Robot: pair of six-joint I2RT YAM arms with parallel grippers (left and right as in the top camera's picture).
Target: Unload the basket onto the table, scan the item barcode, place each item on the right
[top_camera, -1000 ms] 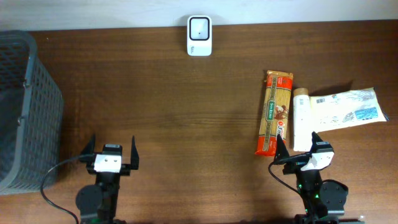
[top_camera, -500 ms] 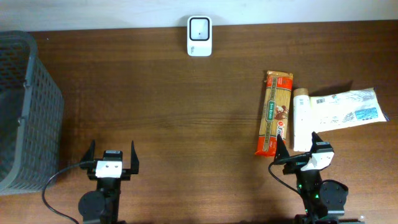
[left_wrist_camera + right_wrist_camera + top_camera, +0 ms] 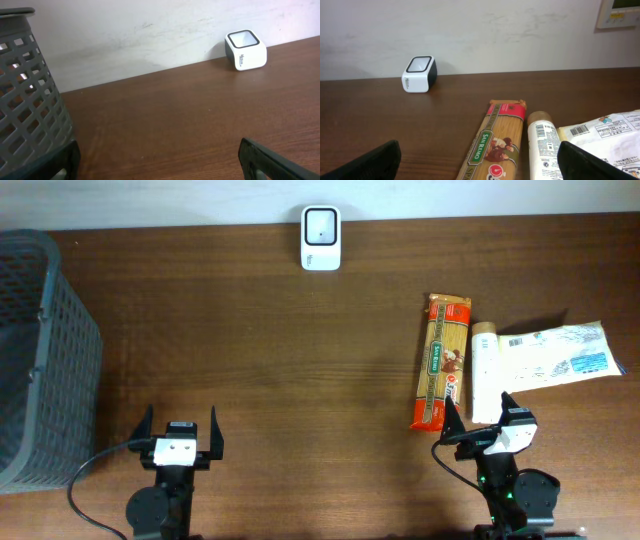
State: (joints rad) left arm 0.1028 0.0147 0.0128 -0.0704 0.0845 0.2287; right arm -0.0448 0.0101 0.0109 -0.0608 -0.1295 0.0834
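Left end effector [image 3: 180, 416] squarer; right-wrist-only panel [image 3: 619, 12]

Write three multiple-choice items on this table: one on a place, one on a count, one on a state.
1. Where does the white scanner stand on the table?
A. far edge, by the wall
B. near edge
C. right edge

2. How many packaged goods lie ahead of the right hand?
A. one
B. three
C. five

3. How do the left hand and the right hand stand?
A. both shut
B. one open, one shut
C. both open, empty

Key:
1 A, the scanner sits against the wall.
2 B, a pasta packet, a bottle and a bag.
3 C, each hand's fingers are spread wide, gripping nothing.
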